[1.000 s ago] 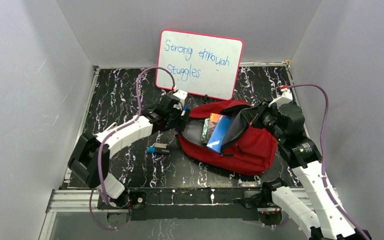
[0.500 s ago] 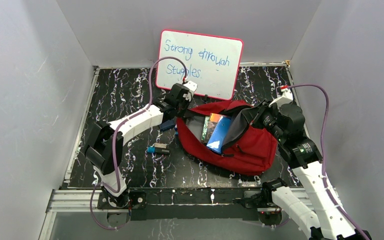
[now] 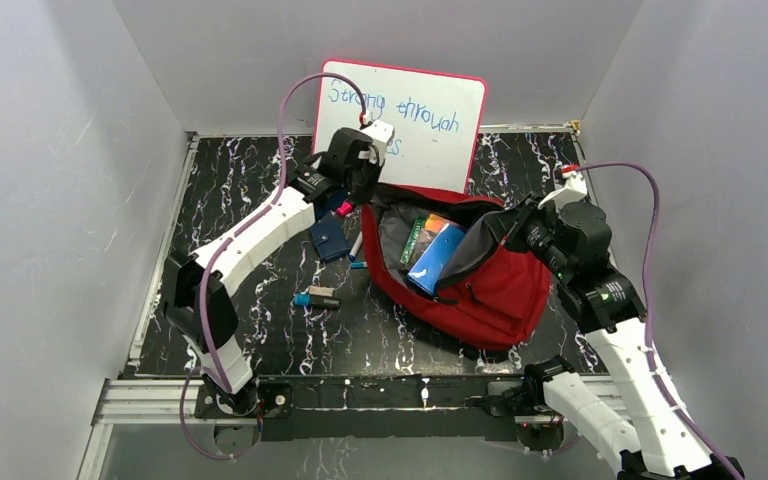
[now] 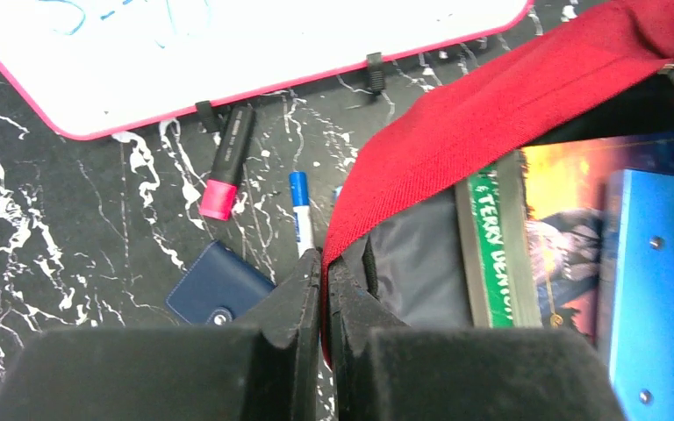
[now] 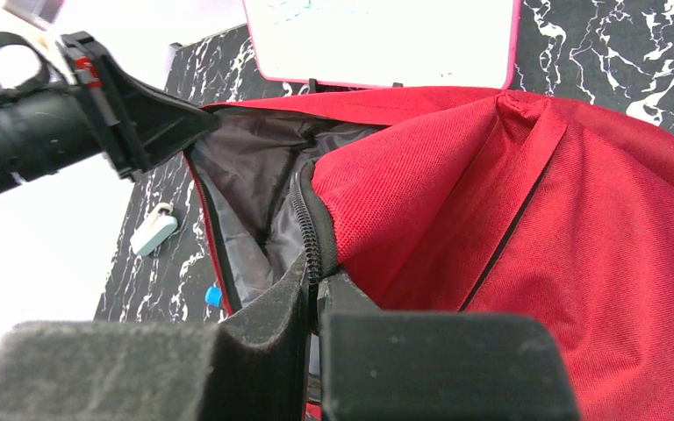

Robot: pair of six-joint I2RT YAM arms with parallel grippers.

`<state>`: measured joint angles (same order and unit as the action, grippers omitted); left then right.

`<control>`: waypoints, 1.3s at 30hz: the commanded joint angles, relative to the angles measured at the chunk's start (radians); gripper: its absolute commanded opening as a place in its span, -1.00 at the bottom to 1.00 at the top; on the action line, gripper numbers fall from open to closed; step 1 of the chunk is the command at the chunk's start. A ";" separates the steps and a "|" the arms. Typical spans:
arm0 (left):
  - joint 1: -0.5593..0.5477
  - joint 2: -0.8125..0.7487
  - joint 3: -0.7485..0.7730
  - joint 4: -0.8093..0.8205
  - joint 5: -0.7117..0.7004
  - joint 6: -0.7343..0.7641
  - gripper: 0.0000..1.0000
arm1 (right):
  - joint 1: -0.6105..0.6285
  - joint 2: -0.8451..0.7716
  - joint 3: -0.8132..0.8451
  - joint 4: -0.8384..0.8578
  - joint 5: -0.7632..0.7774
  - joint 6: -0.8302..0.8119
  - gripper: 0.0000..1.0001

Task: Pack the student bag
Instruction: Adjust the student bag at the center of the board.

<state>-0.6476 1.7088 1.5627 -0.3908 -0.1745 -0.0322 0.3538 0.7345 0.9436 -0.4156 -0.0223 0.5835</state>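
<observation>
The black, white-veined table (image 3: pixel 240 180) carries the student bag (image 3: pixel 505 290), a red soft backpack lying right of the table's middle with its mouth pulled wide and its grey lining showing. Behind the bag, a pink-framed whiteboard (image 3: pixel 430 140) with blue handwriting stands against the back wall. The left gripper (image 4: pixel 325 267) reaches the bag from its far left side. Its fingers are pressed almost together, with only the bag's red rim pinched between them. The right gripper (image 5: pixel 311 282) comes in from the bag's right side, its fingers likewise closed tight on the zipper edge of the opening, holding that flap up. Inside the bag a blue box (image 4: pixel 658 281) with small rivets lies against a green-spined book (image 4: pixel 491 237) with a picture cover, both leaning toward the bag's left wall. Just left of the bag, on the table, lies a navy wallet (image 4: pixel 219 294) with a snap. Beyond it, further from the bag, lies a black marker (image 4: pixel 226 162) with a red cap, and between marker and bag a pen (image 4: pixel 300 210) with a blue cap. Well to the bag's near left sits a small dark piece (image 3: pixel 317 298) with a blue end.
</observation>
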 commanded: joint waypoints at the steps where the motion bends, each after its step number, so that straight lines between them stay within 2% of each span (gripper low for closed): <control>1: 0.013 -0.147 0.087 -0.027 0.075 -0.031 -1.00 | -0.001 0.002 0.058 0.067 0.016 -0.021 -0.97; 7: 0.012 -0.230 0.051 -0.094 0.264 -0.102 -1.00 | -0.002 0.061 0.156 0.046 0.085 -0.071 -1.00; 15: -0.002 -0.351 -0.117 -0.065 0.459 -0.273 -1.00 | -0.002 0.185 0.326 0.012 0.115 -0.165 -1.00; 24: -0.169 -0.391 -0.258 0.053 0.401 -0.398 -1.00 | -0.001 0.414 0.544 0.045 -0.046 -0.386 -1.00; 29: -0.181 -0.418 -0.340 0.154 0.334 -0.467 -1.00 | -0.002 0.494 0.591 0.112 -0.083 -0.483 -1.00; 34: -0.182 -0.419 -0.341 0.182 0.293 -0.472 -1.00 | -0.002 0.556 0.648 0.135 -0.066 -0.549 -1.00; 37: -0.182 -0.448 -0.369 0.181 0.219 -0.467 -1.00 | -0.002 0.535 0.624 0.128 -0.098 -0.530 -1.00; 39: -0.183 -0.476 -0.402 0.173 0.127 -0.468 -1.00 | -0.002 0.491 0.540 0.127 -0.124 -0.505 -1.00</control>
<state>-0.8227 1.3418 1.1896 -0.2882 0.0849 -0.4816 0.3553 1.3113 1.4990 -0.4984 -0.1085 0.0891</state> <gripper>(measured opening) 0.020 0.097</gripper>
